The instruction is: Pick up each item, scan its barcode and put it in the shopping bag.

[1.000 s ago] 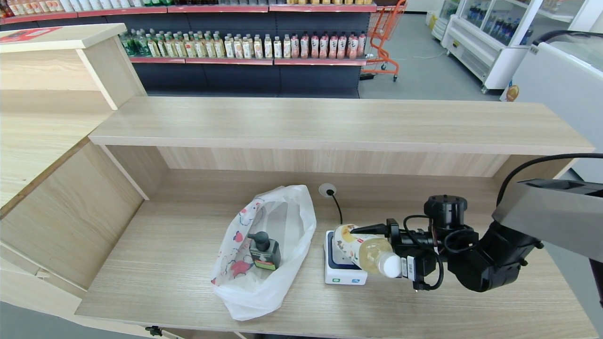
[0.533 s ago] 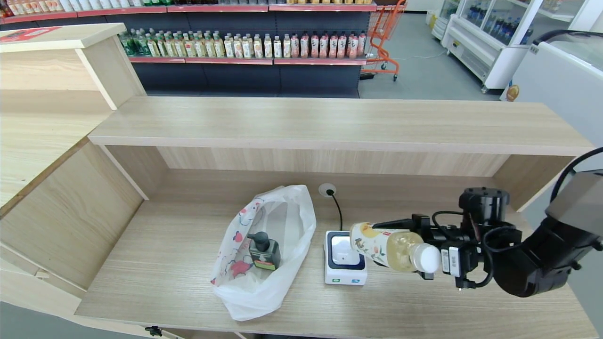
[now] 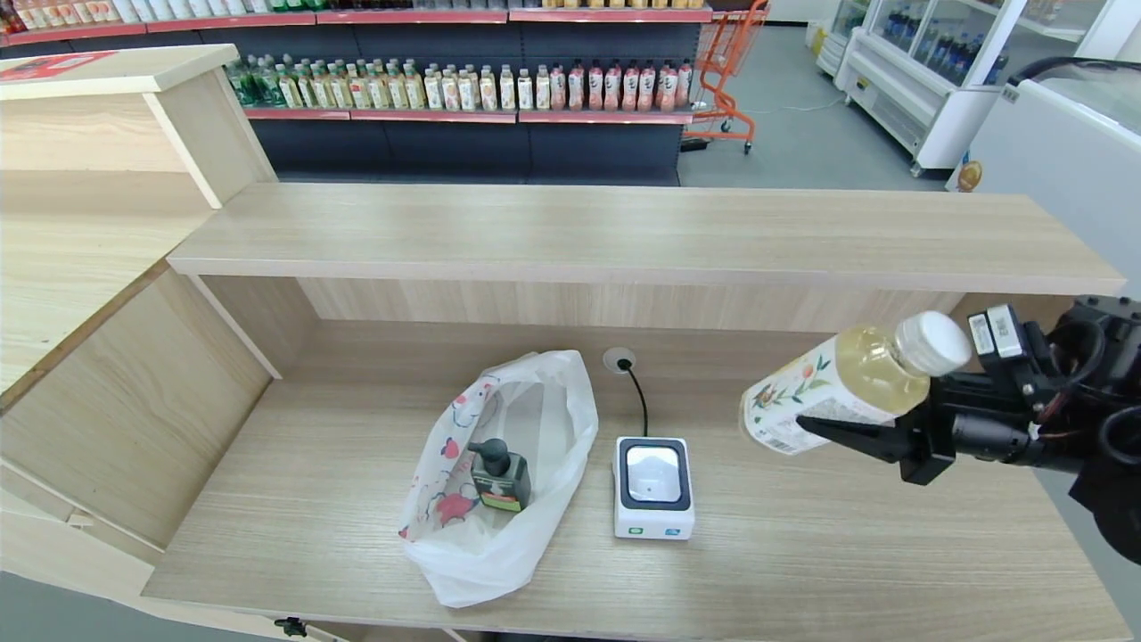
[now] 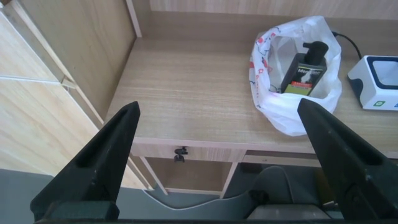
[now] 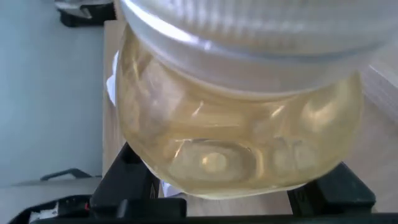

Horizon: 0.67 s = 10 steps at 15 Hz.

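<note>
My right gripper (image 3: 847, 419) is shut on a drink bottle (image 3: 838, 383) with pale yellow liquid, a white cap and a flowered label, held tilted in the air over the counter's right side, right of the scanner (image 3: 653, 487). The bottle (image 5: 236, 118) sits between the gripper's black fingers in the right wrist view. A white shopping bag (image 3: 499, 473) lies open left of the scanner with a dark pump bottle (image 3: 501, 477) inside. My left gripper (image 4: 217, 155) stands open off the counter's front left, away from the bag (image 4: 292, 74) and pump bottle (image 4: 305, 65).
The scanner's black cable (image 3: 637, 388) runs to a hole in the counter top near the back. A raised wooden ledge (image 3: 624, 232) overhangs the back of the counter, and a side panel (image 3: 134, 401) closes its left. The scanner (image 4: 376, 81) also appears in the left wrist view.
My right gripper has carried the drink bottle off the scanner, to the right and upward, and turned it so the cap points up and right. The scanner face is now uncovered.
</note>
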Motion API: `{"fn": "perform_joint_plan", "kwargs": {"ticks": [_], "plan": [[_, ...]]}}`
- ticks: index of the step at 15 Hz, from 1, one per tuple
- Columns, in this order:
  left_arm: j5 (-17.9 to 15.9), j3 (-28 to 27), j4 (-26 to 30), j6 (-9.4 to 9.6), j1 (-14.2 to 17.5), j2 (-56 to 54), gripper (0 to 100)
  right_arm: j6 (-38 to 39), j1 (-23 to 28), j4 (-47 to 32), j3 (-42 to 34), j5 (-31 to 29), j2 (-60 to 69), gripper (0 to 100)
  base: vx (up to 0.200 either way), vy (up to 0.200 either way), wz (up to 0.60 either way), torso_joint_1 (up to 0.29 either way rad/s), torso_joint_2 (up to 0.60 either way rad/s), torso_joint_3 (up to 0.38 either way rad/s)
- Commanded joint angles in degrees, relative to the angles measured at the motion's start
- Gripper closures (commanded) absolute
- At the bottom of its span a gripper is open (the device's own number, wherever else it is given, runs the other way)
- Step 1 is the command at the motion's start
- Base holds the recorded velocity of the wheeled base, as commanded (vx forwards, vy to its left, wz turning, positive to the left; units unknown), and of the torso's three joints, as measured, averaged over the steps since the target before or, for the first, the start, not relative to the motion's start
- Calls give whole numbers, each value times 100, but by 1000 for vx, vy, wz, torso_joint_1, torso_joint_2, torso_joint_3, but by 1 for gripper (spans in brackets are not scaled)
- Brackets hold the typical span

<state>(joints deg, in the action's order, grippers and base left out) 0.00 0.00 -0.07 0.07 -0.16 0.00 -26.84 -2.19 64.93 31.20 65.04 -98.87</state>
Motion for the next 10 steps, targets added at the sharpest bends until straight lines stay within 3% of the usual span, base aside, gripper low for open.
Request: {"fn": "perform_joint_plan", "kwargs": {"ticks": [1,3,4,5,10], "plan": [[0,0,-1,1,7,0,0,909,0,11,-184,-817,438,100,0,0,0,0,0,0],[0,0,-1,1,7,0,0,1805,-405,2,-237,-1881,579,100,0,0,0,0,0,0],[0,0,-1,1,-2,9,0,2465,-809,-33,-246,-2909,702,100,0,0,0,0,0,0],[0,0,-1,1,-2,9,0,2702,-993,-42,-254,-3296,728,100,0,0,0,0,0,0],[0,0,-1,10,-2,0,0,2763,-1073,-77,-580,-3533,843,100,0,0,0,0,0,0]]}}
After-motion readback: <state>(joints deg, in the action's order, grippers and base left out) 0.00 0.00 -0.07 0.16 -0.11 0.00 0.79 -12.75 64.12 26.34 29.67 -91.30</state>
